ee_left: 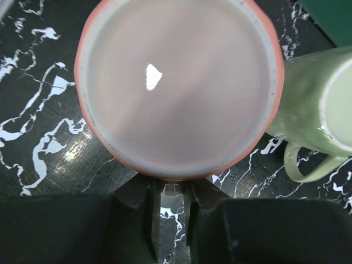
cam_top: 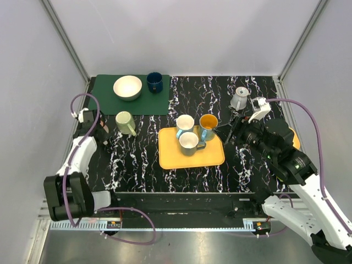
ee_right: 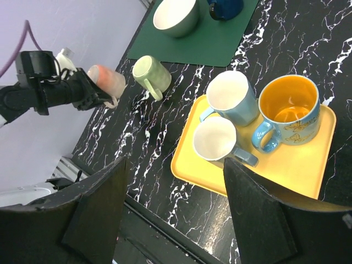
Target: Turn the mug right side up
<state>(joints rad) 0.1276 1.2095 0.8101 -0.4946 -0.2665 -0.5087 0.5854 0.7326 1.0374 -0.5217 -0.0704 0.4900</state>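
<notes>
Just one pink mug (ee_right: 108, 80) in left tool (ee_left: 171, 192) — three on tray (cam_top: 171, 158).

Marbled table (cam_top: 137, 159), yellow tray (cam_top: 169, 158), green mat (cam_top: 103, 99)

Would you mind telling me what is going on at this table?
The left hand grips a pink mug at the table's left side, beside a green mug standing upside down. The pink mug is tilted, not yet upright. The right hand hangs open near the yellow tray, holding nothing.
</notes>
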